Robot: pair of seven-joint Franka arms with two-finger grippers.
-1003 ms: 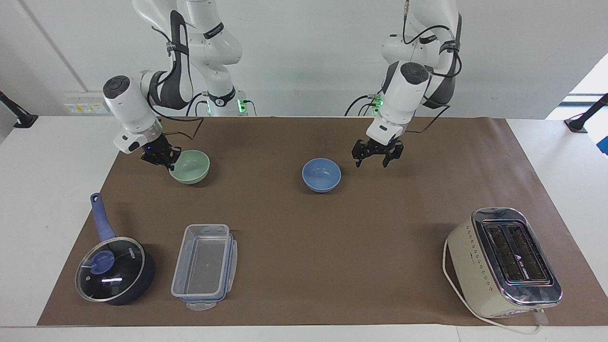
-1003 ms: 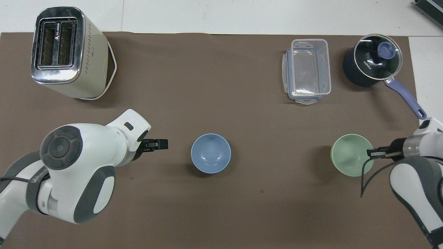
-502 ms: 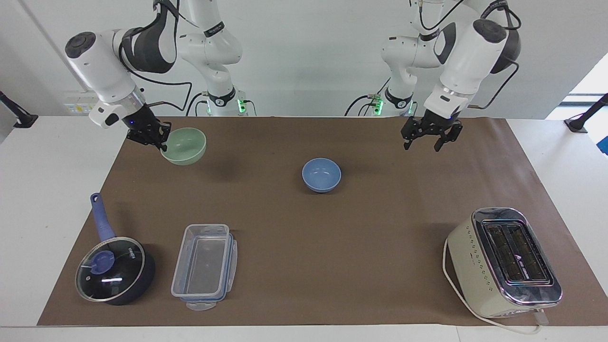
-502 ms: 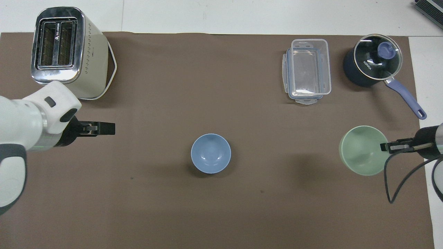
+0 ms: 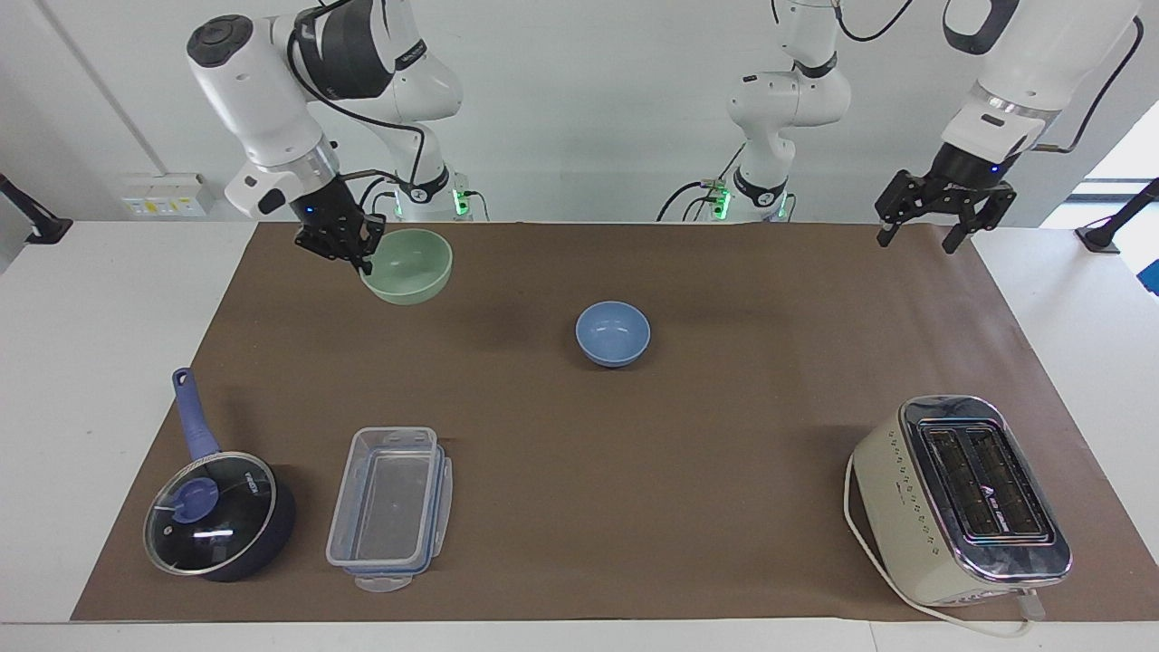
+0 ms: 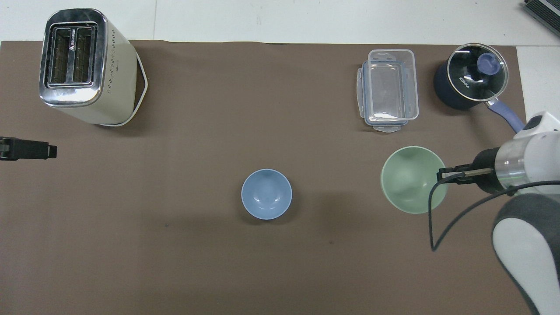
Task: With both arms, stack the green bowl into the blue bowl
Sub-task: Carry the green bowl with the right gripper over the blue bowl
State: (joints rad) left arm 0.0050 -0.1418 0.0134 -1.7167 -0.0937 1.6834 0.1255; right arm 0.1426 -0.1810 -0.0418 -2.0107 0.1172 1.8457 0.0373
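The green bowl [image 5: 409,263] hangs in the air, held at its rim by my right gripper [image 5: 363,258], which is shut on it. It is raised over the mat toward the right arm's end, apart from the blue bowl; the overhead view shows it [image 6: 409,179] with the right gripper [image 6: 442,174] on its rim. The blue bowl [image 5: 613,332] sits upright and empty on the middle of the brown mat [image 5: 724,435], also in the overhead view [image 6: 266,194]. My left gripper [image 5: 914,242] is open and empty, raised high over the mat's edge at the left arm's end [image 6: 47,151].
A cream toaster [image 5: 960,498] [image 6: 83,65] stands at the left arm's end, farther from the robots. A clear plastic container [image 5: 389,507] [image 6: 389,89] and a dark blue saucepan with a glass lid [image 5: 217,516] [image 6: 472,81] stand at the right arm's end.
My right gripper has lifted the green bowl off the mat and carried it toward the blue bowl. My left gripper has risen and drawn away from the blue bowl toward its own end.
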